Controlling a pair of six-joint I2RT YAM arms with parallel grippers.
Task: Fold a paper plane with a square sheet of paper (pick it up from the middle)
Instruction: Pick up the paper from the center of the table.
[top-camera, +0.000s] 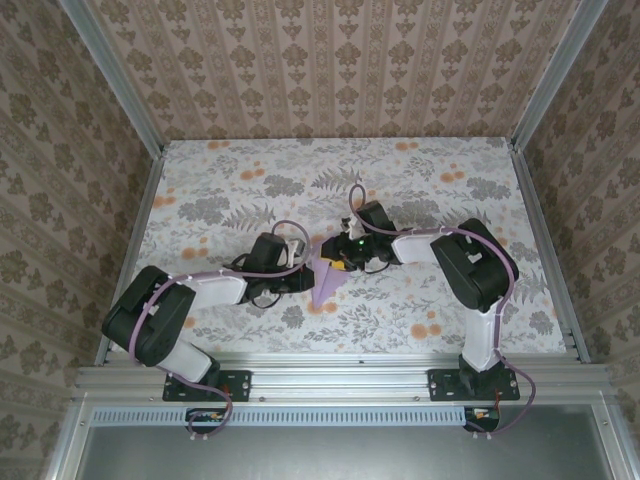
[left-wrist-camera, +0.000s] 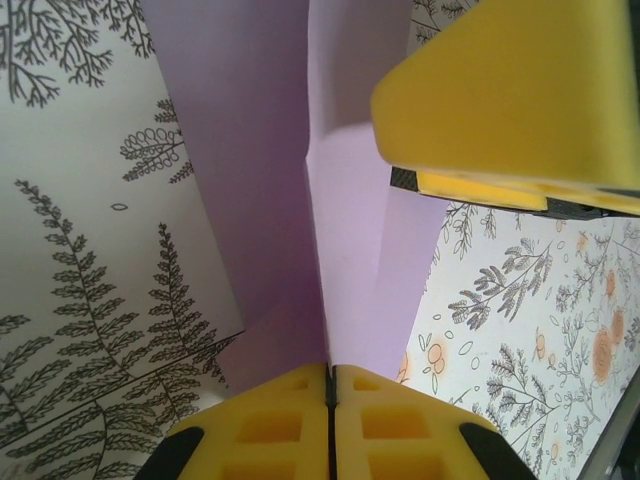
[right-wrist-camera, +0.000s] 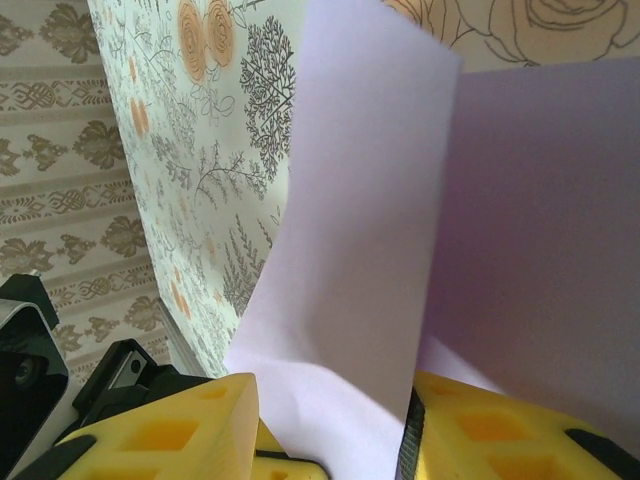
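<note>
The lavender sheet of paper (top-camera: 326, 285) is held up over the middle of the table, folded along a centre crease, and narrows to a point toward the near edge. My left gripper (top-camera: 308, 272) comes in from the left. In the left wrist view its yellow jaws (left-wrist-camera: 330, 372) are pressed together on the paper's crease (left-wrist-camera: 345, 250). My right gripper (top-camera: 340, 265) meets it from the right. Its fingers (right-wrist-camera: 175, 430) stand apart in the right wrist view, and a loose flap of the paper (right-wrist-camera: 350, 250) passes between them (right-wrist-camera: 332, 400). One right finger (left-wrist-camera: 510, 100) hovers just above the paper.
The floral tabletop (top-camera: 450, 300) lies under both arms. Aluminium rails (top-camera: 130, 250) and patterned walls (top-camera: 330, 60) close it in on the left, right and back. The arm bases (top-camera: 200, 380) sit on the near rail.
</note>
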